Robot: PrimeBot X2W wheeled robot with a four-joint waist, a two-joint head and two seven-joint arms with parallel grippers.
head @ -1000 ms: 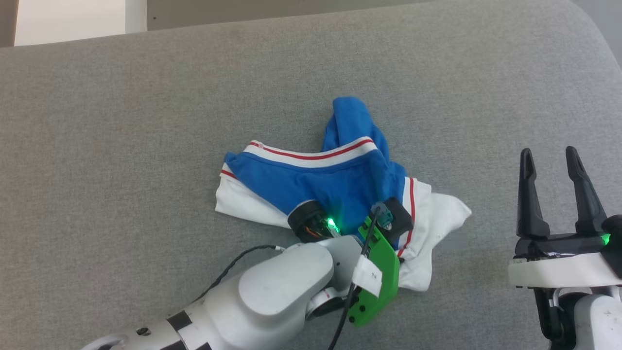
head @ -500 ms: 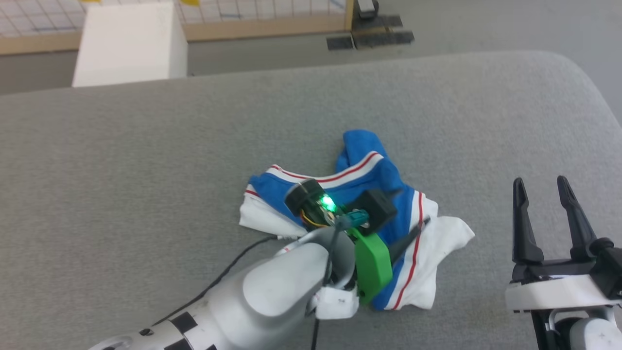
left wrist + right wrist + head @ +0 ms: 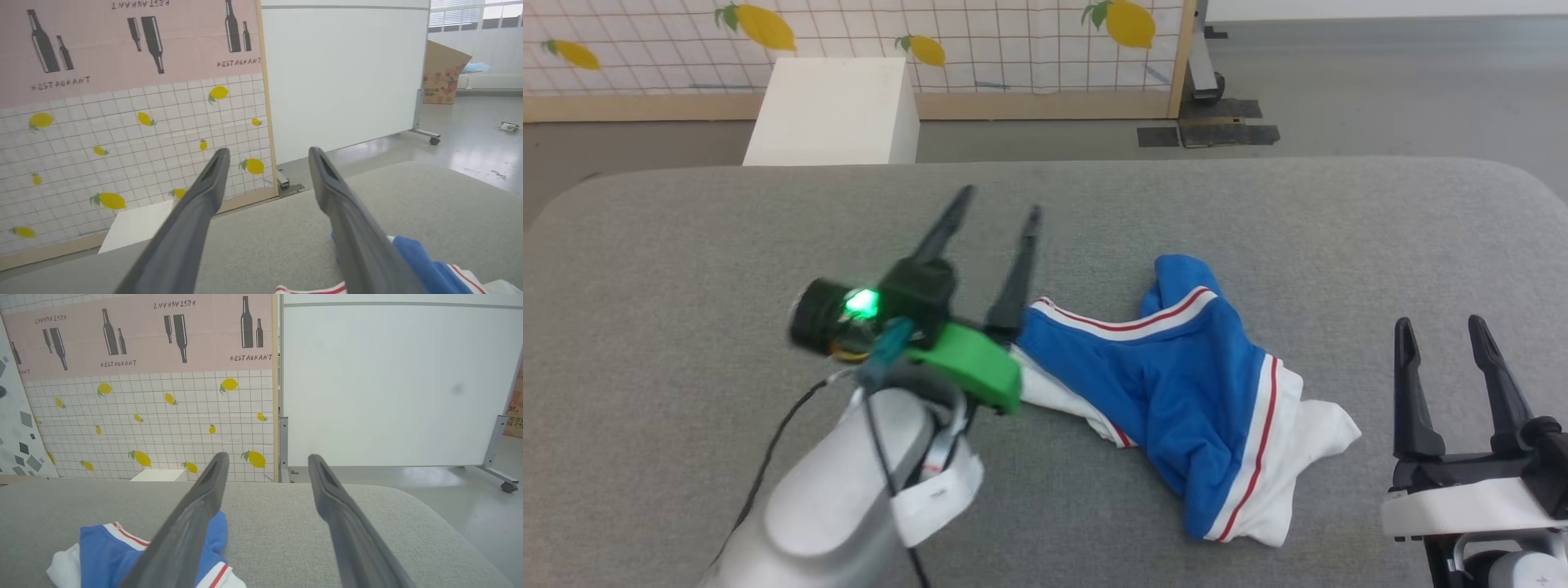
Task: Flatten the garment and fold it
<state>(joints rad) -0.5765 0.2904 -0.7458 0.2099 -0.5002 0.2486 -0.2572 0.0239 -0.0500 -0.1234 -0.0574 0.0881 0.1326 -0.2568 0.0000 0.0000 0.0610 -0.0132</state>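
The left hand (image 3: 999, 202) has released and lifted to centre-left, fingers wide. The right hand (image 3: 1440, 323) waits wide at lower right. The blue T-shirt (image 3: 1176, 367) lies rumpled mid-frame on the grey counter (image 3: 686, 245), so it probably needs regrasping.

The pink wall panel (image 3: 143, 343) reads "RESTAURANT" beneath its printed bottles (image 3: 245, 322).

Lemon-printed white grid wall panel (image 3: 163, 428) beside a plain white wheeled partition (image 3: 392, 384); glossy grey floor (image 3: 470, 143), white cube box (image 3: 833, 114).

Crumpled garment (image 3: 1176, 367) on grey padded surface (image 3: 686, 245)
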